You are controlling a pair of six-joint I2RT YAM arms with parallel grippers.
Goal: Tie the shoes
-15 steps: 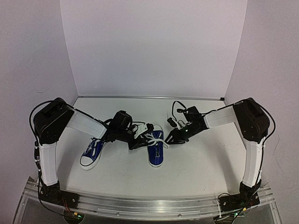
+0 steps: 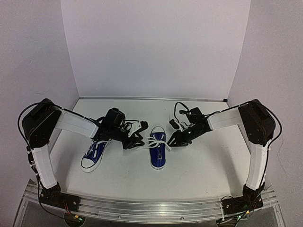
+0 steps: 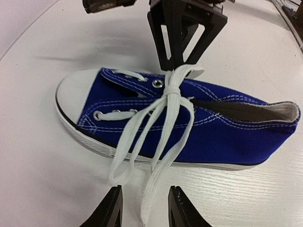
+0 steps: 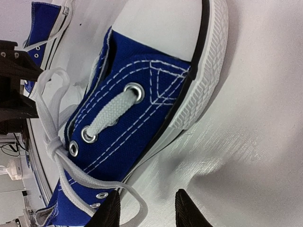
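Observation:
Two blue shoes with white laces lie on the table: one in the middle [image 2: 157, 152], the other to its left [image 2: 93, 155]. The middle shoe [image 3: 199, 127] has its laces knotted [image 3: 171, 86], with a loop and a loose end trailing off its side. My left gripper [image 3: 144, 209] is open just off that side; the loose lace end lies between its fingers [image 3: 108, 210], unpinched. On the shoe's other side [image 4: 137, 118] is my right gripper [image 4: 149, 210], also open, with a lace loop [image 4: 135, 208] beside its left finger. In the top view the grippers [image 2: 134, 141] [image 2: 173, 140] flank the shoe.
White walls close the table [image 2: 203, 165] at the back and both sides. The right gripper's black fingers [image 3: 182, 38] show behind the shoe in the left wrist view. The second shoe [image 4: 45, 19] lies far off in the right wrist view.
My left arm has drawn back to the left, away from the middle shoe, with its jaws a little wider. The right arm has hardly moved.

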